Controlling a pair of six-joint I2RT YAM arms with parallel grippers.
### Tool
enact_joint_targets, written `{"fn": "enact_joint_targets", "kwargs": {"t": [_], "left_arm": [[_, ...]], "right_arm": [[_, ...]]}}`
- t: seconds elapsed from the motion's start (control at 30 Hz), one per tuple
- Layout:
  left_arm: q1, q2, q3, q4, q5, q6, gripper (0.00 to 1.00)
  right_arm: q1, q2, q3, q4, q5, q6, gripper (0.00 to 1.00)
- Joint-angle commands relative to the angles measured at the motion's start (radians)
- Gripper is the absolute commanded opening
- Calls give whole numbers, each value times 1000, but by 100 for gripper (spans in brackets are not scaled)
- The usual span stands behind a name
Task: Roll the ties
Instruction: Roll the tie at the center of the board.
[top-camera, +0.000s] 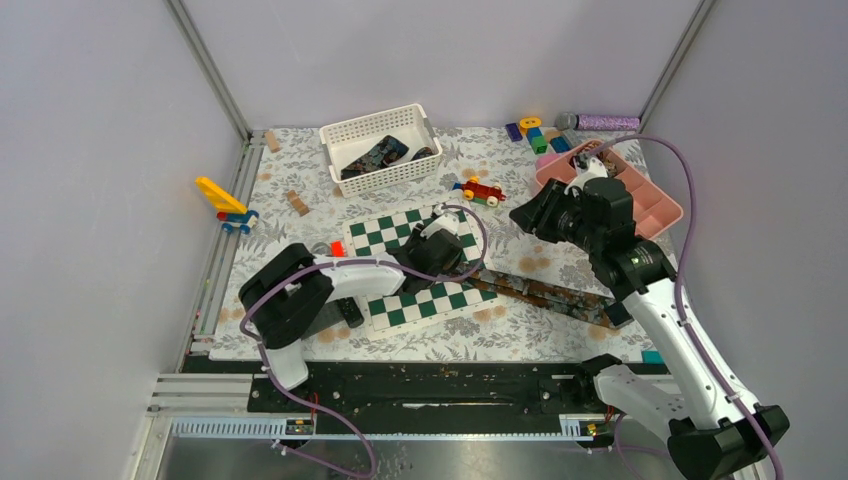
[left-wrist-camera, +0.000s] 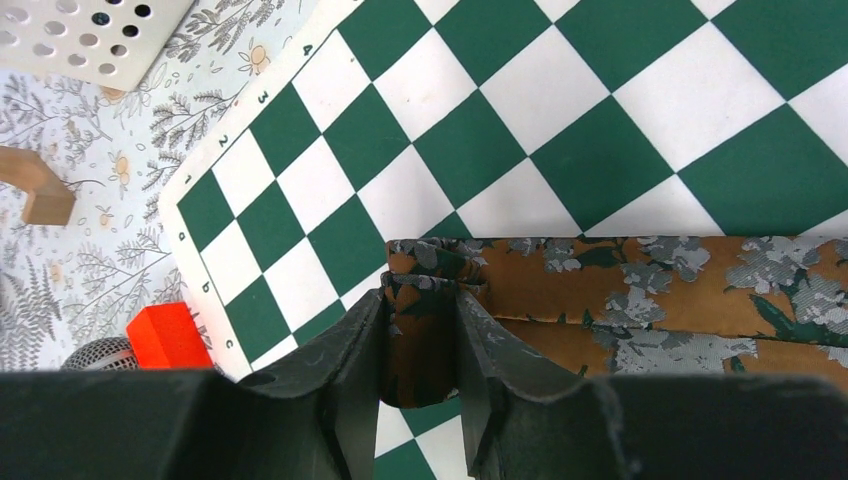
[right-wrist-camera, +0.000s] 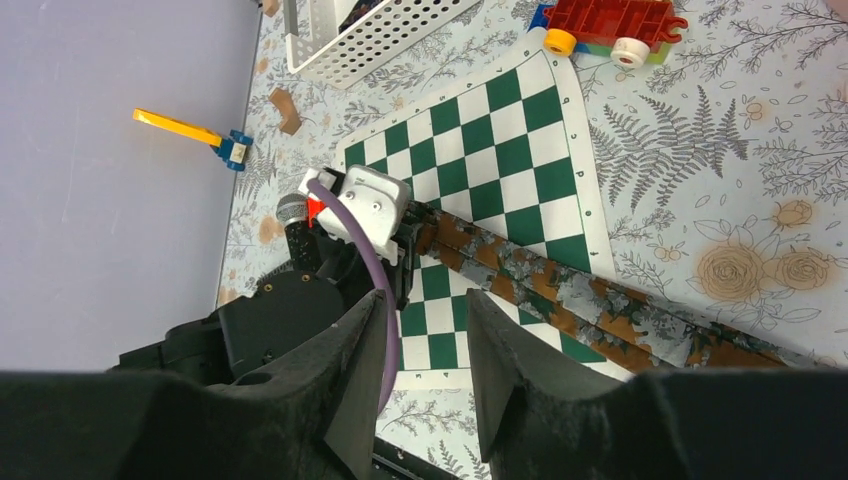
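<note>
Your left gripper (left-wrist-camera: 420, 345) pinches the brown floral tie's (left-wrist-camera: 650, 290) folded end, lower centre of its wrist view, on the chessboard (left-wrist-camera: 560, 120). Your right gripper (right-wrist-camera: 428, 305) hangs with fingers spread.

Lab cell: grey panel walls (top-camera: 100, 150), aluminium frame (top-camera: 208, 65).

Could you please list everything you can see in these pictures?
chessboard: one, green and white, centre
tie: one, brown floral, across the chessboard, running right
basket: one, white, rear centre
dark ties: count unclear, dark, in the basket
tray: one, pink, rear right
toy car: one, red, behind the chessboard
wooden blocks: two, tan, rear left
yellow toy: one, yellow and blue, left edge
left tool: one, black, shut on the tie's end
right tool: one, black, open, raised at the right
</note>
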Motion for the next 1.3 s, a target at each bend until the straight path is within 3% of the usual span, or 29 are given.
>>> {"fn": "enact_joint_targets", "kwargs": {"t": [0.0,0.6,0.87,1.27], "left_arm": [[-22,32,52,-13,-95,44,30],[-116,145,128,-56,-169,75,30],[-141,165,155,-80,-155,64,44],[-160,180,202,-117,-108,53,51]], "right_arm": [[-8,-42,44,-20,18,-9,42],[-9,-79,56,-55,61,-30,44],[-9,-81,53,-61,63,-34,44],[-8,-80,40,-61,62,-33,45]]}}
